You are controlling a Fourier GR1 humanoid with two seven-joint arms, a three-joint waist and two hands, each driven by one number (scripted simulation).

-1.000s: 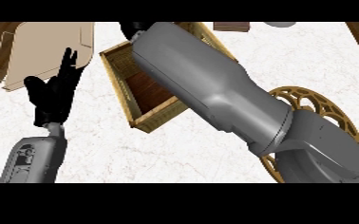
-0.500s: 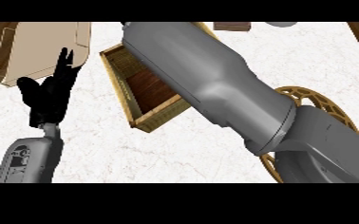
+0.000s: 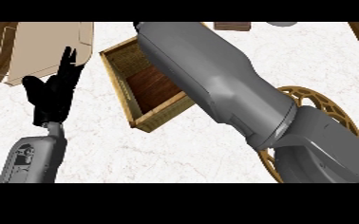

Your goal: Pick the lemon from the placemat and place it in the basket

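My right forearm (image 3: 217,85) has swung slightly right across the basket (image 3: 120,83), now covering less of its interior; my right hand is out of view. My left hand (image 3: 52,92) rests near the placemat (image 3: 42,47), fingers straight, empty. The lemon is not visible; its position cannot be confirmed.

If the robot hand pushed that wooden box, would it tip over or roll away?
Probably neither. The box looks wide and low with flat sides, so it would likely slide on the smooth counter rather than roll. Its walls look stiff, so it should keep its shape.
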